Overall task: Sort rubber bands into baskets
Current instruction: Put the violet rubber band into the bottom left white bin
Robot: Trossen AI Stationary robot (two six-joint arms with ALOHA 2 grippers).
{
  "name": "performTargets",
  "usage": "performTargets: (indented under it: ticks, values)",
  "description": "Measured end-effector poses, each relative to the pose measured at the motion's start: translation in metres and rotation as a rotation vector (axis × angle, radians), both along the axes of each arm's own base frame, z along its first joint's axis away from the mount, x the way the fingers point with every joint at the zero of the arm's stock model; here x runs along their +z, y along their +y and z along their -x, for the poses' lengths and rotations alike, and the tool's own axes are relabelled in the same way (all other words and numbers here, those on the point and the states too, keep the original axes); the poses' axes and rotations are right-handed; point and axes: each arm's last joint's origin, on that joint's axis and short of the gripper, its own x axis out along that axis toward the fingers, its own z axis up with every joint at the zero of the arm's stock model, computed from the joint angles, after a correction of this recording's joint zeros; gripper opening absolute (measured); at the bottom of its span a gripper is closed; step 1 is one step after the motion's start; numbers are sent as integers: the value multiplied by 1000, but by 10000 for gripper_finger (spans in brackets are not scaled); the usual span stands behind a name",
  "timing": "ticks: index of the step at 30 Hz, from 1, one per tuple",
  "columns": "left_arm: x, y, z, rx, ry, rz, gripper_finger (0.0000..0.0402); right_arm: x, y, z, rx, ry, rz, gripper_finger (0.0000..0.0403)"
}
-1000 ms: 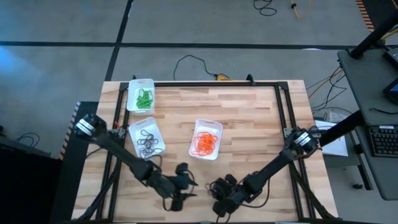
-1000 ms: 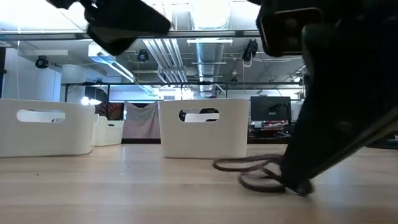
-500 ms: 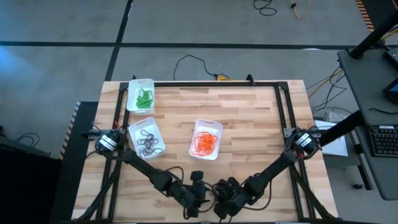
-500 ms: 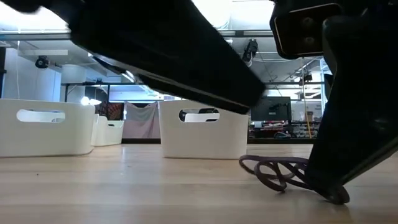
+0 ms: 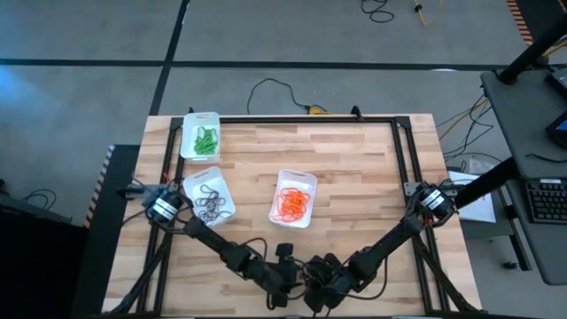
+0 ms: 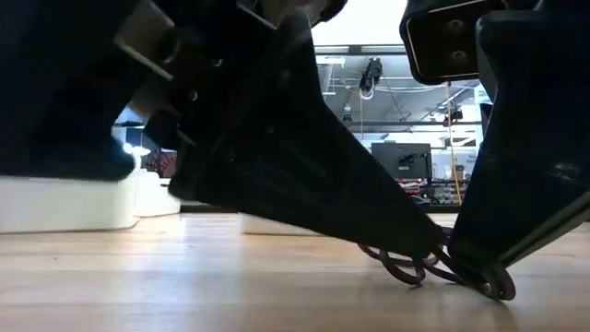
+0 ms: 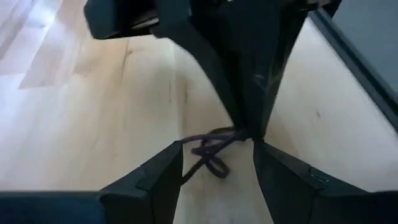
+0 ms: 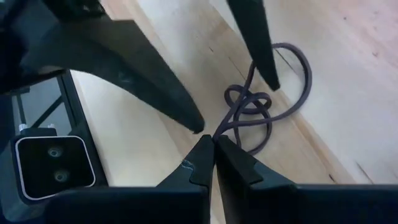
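High view first: since a second ago the left end effector (image 5: 285,282) has been swung across the near edge of the pale wooden desk (image 5: 354,168), and it is now set just beside the right end effector (image 5: 316,288). Its fingers are spread on either side of the tangled dark purple-brown rubber bands (image 7: 211,151), not yet closed. The right end effector is clenched on one end of this bunch. A handover seems prepared. The bunch lies flat near the front edge, its long axis pointing from the right fingertips toward the left arm.

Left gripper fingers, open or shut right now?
Open: the left gripper fingers stand apart, straddling the dark rubber band on the table.
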Motion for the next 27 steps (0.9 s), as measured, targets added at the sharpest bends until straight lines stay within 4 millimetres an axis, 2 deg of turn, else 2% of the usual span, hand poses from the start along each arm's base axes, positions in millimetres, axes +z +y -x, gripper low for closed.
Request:
performTargets:
  ticks: [5,9,13,17,19,23,27]
  values:
    - [-19,3,4,36,11,44,174,0,0,0,-1,-2,2,9]
    - [-27,3,4,72,17,66,146,0,0,0,-7,-5,-3,9]
    - [-27,3,2,92,20,80,97,1,-1,-1,-9,-6,-3,9]
    - [-24,4,2,102,32,97,28,0,0,-1,-19,7,-22,12]
    - [-22,4,2,120,48,120,8,2,0,0,-22,32,-60,22]
    - [-15,7,8,158,93,122,10,11,0,2,-37,47,-130,56]
    - [-4,14,19,181,134,53,2,28,-3,6,-46,48,-156,103]
